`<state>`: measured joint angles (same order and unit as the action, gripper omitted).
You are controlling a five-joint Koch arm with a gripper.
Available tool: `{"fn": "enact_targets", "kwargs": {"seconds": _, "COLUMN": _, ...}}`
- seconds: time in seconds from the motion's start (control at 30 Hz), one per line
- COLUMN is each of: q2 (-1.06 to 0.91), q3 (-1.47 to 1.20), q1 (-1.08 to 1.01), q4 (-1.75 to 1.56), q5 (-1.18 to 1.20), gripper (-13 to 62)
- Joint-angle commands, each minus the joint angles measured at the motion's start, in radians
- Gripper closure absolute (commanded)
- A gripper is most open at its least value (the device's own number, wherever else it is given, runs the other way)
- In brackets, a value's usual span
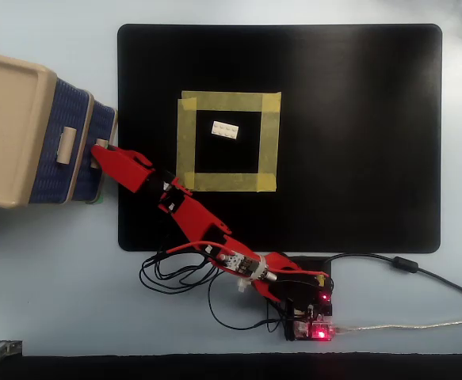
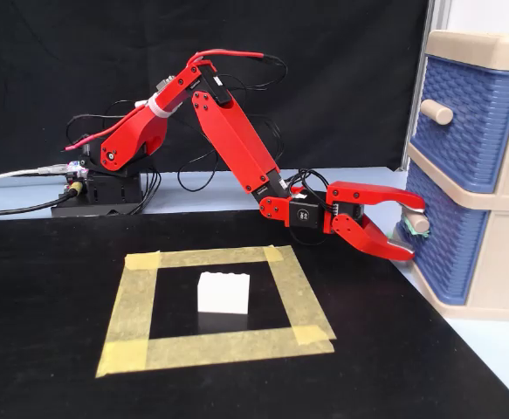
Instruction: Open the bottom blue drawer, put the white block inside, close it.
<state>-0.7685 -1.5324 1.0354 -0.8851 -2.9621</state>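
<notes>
- At the left edge of the overhead view, the beige cabinet (image 1: 9, 127) is cut off, and my own fingers cover most of the bottom blue drawer's handle (image 2: 419, 223); from above I cannot see how much of it I reach.
- From the side, my gripper (image 2: 411, 229) is spread open, one finger above the handle and one below, the handle's tip showing between them. Whether either finger touches it I cannot tell.
- My arm (image 2: 237, 144) rises from its base at the mat's far edge, bends sharply at the elbow and stretches low and nearly level toward the cabinet.
- The bottom blue drawer (image 2: 436, 249) looks shut, its front a dark blue woven-pattern plastic, like the drawer above it (image 2: 464, 122).
- The white block (image 2: 223, 292), small and rectangular, with studs visible from above, sits on the black mat (image 2: 62, 349) inside a square of yellow tape (image 2: 132, 301), well apart from my fingers.
</notes>
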Motion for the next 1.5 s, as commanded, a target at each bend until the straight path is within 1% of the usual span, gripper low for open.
{"fn": "enact_targets", "kwargs": {"seconds": 0.0, "q2": -0.025, "q3": 0.028, "q1": 0.018, "q4": -0.055, "q5": -0.017, "gripper": 19.2}}
{"fn": "enact_targets", "kwargs": {"seconds": 0.07, "q2": -0.025, "q3": 0.009, "q1": 0.018, "q4": -0.009, "q5": -0.015, "gripper": 24.9}}
{"fn": "enact_targets", "kwargs": {"seconds": 0.17, "q2": -0.037, "q3": -0.046, "q1": 0.017, "q4": 0.026, "q5": -0.015, "gripper": 42.0}}
{"fn": "enact_targets", "kwargs": {"seconds": 0.2, "q2": -0.043, "q3": -0.071, "q1": 0.015, "q4": 0.028, "q5": -0.015, "gripper": 48.8}}
{"fn": "enact_targets", "kwargs": {"seconds": 0.23, "q2": -0.055, "q3": -0.115, "q1": 0.006, "q4": 0.029, "q5": -0.020, "gripper": 57.1}}
{"fn": "enact_targets", "kwargs": {"seconds": 0.33, "q2": -0.123, "q3": -0.265, "q1": -0.018, "q4": 0.026, "q5": -0.031, "gripper": 57.5}}
{"fn": "enact_targets", "kwargs": {"seconds": 0.5, "q2": -0.405, "q3": -0.741, "q1": -0.114, "q4": -0.008, "q5": -0.035, "gripper": 57.5}}
{"fn": "enact_targets", "kwargs": {"seconds": 0.57, "q2": -0.465, "q3": -0.856, "q1": -0.135, "q4": -0.018, "q5": -0.037, "gripper": 57.5}}
{"fn": "enact_targets", "kwargs": {"seconds": 0.67, "q2": -0.491, "q3": -0.920, "q1": -0.172, "q4": -0.017, "q5": -0.035, "gripper": 56.9}}
{"fn": "enact_targets", "kwargs": {"seconds": 0.7, "q2": -0.491, "q3": -0.923, "q1": -0.173, "q4": -0.015, "q5": -0.034, "gripper": 53.9}}
{"fn": "enact_targets", "kwargs": {"seconds": 0.73, "q2": -0.492, "q3": -0.917, "q1": -0.172, "q4": -0.015, "q5": -0.026, "gripper": 46.1}}
{"fn": "enact_targets", "kwargs": {"seconds": 0.8, "q2": -0.495, "q3": -0.908, "q1": -0.167, "q4": -0.017, "q5": -0.021, "gripper": 25.3}}
{"fn": "enact_targets", "kwargs": {"seconds": 0.83, "q2": -0.505, "q3": -0.894, "q1": -0.161, "q4": -0.018, "q5": -0.021, "gripper": 16.3}}
{"fn": "enact_targets", "kwargs": {"seconds": 0.9, "q2": -0.560, "q3": -0.891, "q1": -0.161, "q4": -0.012, "q5": -0.025, "gripper": 15.0}}
{"fn": "enact_targets", "kwargs": {"seconds": 0.97, "q2": -0.675, "q3": -0.913, "q1": -0.170, "q4": 0.018, "q5": -0.009, "gripper": 15.2}}
{"fn": "enact_targets", "kwargs": {"seconds": 1.03, "q2": -0.824, "q3": -0.969, "q1": -0.186, "q4": 0.155, "q5": 0.032, "gripper": 15.3}}
{"fn": "enact_targets", "kwargs": {"seconds": 1.1, "q2": -1.003, "q3": -0.977, "q1": -0.216, "q4": 0.390, "q5": 0.094, "gripper": 15.5}}
{"fn": "enact_targets", "kwargs": {"seconds": 1.13, "q2": -1.141, "q3": -0.950, "q1": -0.245, "q4": 0.595, "q5": 0.156, "gripper": 15.5}}
{"fn": "enact_targets", "kwargs": {"seconds": 1.17, "q2": -1.230, "q3": -0.910, "q1": -0.262, "q4": 0.741, "q5": 0.209, "gripper": 15.5}}
{"fn": "enact_targets", "kwargs": {"seconds": 1.2, "q2": -1.327, "q3": -0.831, "q1": -0.265, "q4": 0.960, "q5": 0.288, "gripper": 15.5}}
{"fn": "enact_targets", "kwargs": {"seconds": 1.23, "q2": -1.381, "q3": -0.755, "q1": -0.265, "q4": 1.127, "q5": 0.360, "gripper": 15.6}}
{"fn": "enact_targets", "kwargs": {"seconds": 1.27, "q2": -1.411, "q3": -0.638, "q1": -0.272, "q4": 1.342, "q5": 0.463, "gripper": 15.6}}
{"fn": "enact_targets", "kwargs": {"seconds": 1.33, "q2": -1.396, "q3": -0.431, "q1": -0.305, "q4": 1.661, "q5": 0.686, "gripper": 15.8}}
{"fn": "enact_targets", "kwargs": {"seconds": 1.37, "q2": -1.358, "q3": -0.313, "q1": -0.350, "q4": 1.825, "q5": 0.877, "gripper": 15.9}}
{"fn": "enact_targets", "kwargs": {"seconds": 1.4, "q2": -1.313, "q3": -0.206, "q1": -0.396, "q4": 1.936, "q5": 1.060, "gripper": 15.9}}
{"fn": "enact_targets", "kwargs": {"seconds": 1.47, "q2": -1.232, "q3": -0.025, "q1": -0.483, "q4": 2.072, "q5": 1.348, "gripper": 15.9}}
